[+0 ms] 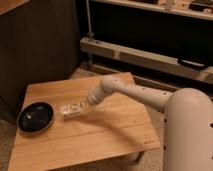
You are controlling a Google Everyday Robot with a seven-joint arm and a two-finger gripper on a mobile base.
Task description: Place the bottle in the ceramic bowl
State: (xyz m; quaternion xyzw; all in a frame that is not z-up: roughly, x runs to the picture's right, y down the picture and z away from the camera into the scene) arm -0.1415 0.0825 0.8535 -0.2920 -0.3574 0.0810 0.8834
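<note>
The small clear bottle (70,110) lies on its side just right of the black ceramic bowl (35,118), which sits at the left edge of the wooden table (107,130). My gripper (79,108) reaches in from the right and is shut on the bottle's right end, holding it a little above the tabletop. The bottle's left end is close to the bowl's right rim but stays outside it. The bowl is empty.
The white arm (130,92) crosses the table from the right, and the robot's body (187,135) stands at the table's right side. A dark cabinet wall (40,45) is behind the table, and a shelf rail (145,57) runs at the back right.
</note>
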